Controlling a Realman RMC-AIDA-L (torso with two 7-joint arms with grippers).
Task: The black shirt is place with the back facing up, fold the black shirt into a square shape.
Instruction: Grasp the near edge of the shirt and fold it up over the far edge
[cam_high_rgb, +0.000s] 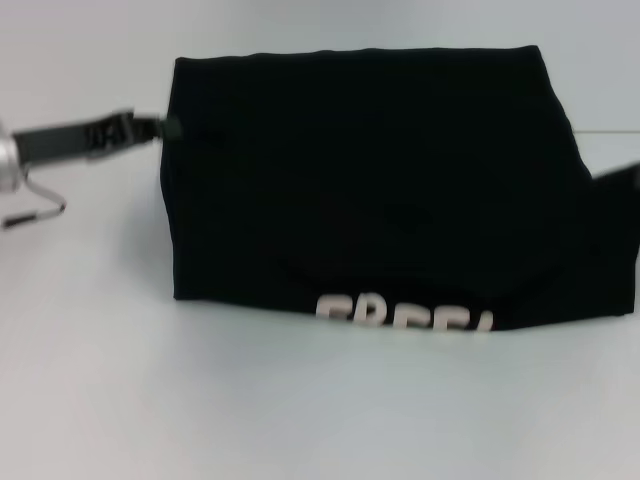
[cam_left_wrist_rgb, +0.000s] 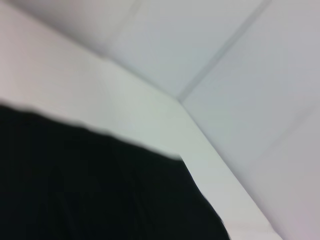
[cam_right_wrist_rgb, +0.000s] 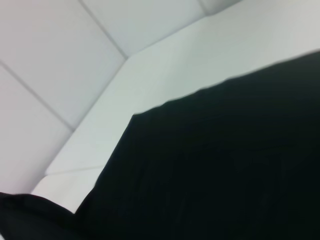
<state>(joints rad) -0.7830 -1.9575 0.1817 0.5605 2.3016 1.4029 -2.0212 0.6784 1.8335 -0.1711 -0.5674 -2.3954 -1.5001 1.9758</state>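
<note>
- Currently, the large black soft fabric T-shirt (cam_high_rgb: 370, 180) is seen partly raised over the white table (cam_high_rgb: 300, 400), cream letters (cam_high_rgb: 405, 312) peeking out at its near edge.
- The left gripper (cam_high_rgb: 165, 128) is placed at the shirt's left edge; whether its fingers are clenched cannot be told.
- The right gripper (cam_high_rgb: 625, 175) is barely seen at the shirt's right edge; its grasp cannot be told.

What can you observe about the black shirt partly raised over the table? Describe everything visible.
The black shirt, of soft plain black fabric, is partly raised over the white table. Cream block letters peek out, partly cut off, along its near edge. The left gripper reaches its left edge; the fabric trails off toward the right side.
</note>
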